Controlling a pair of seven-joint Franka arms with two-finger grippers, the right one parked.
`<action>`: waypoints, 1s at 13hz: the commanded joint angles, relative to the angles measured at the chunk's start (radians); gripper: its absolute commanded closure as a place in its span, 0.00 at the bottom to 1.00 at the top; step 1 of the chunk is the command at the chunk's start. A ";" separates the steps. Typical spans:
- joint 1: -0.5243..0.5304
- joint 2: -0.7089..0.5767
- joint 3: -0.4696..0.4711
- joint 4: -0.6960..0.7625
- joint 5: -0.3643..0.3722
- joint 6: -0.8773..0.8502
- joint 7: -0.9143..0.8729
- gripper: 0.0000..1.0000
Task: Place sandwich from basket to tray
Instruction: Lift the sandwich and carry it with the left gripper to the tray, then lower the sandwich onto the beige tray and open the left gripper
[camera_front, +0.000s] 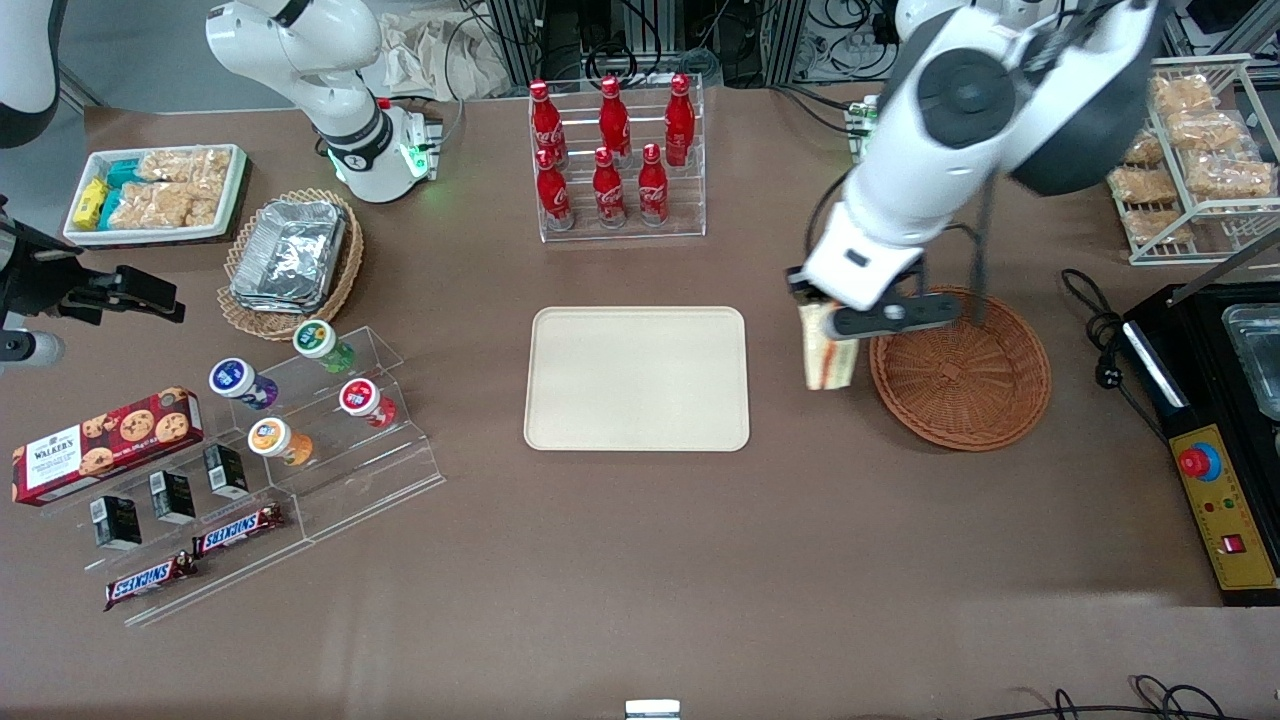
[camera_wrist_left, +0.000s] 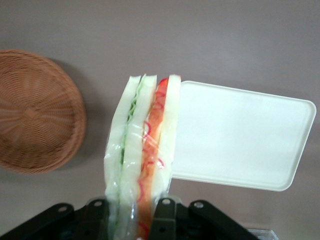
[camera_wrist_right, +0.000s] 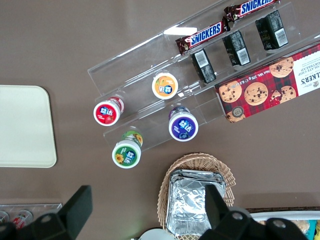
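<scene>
My gripper (camera_front: 828, 322) is shut on the sandwich (camera_front: 828, 352), a clear-wrapped wedge of pale bread with red, orange and green filling (camera_wrist_left: 145, 145). It hangs above the table between the reddish-brown wicker basket (camera_front: 962, 368) and the beige tray (camera_front: 637, 377), just outside the basket's rim. The dark fingers (camera_wrist_left: 165, 220) press the wedge from both sides. The basket (camera_wrist_left: 35, 110) holds nothing that I can see. The tray (camera_wrist_left: 240, 135) is bare.
A clear rack of red cola bottles (camera_front: 615, 160) stands farther from the front camera than the tray. A black control box (camera_front: 1215, 490) and a wire shelf of snack bags (camera_front: 1195, 150) sit at the working arm's end. Acrylic steps with yoghurt cups (camera_front: 320, 400) lie toward the parked arm's end.
</scene>
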 joint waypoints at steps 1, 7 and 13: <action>-0.115 0.194 0.001 0.027 0.141 0.087 -0.125 1.00; -0.158 0.419 0.001 -0.011 0.267 0.285 -0.136 1.00; -0.171 0.503 0.005 -0.020 0.396 0.351 -0.266 0.89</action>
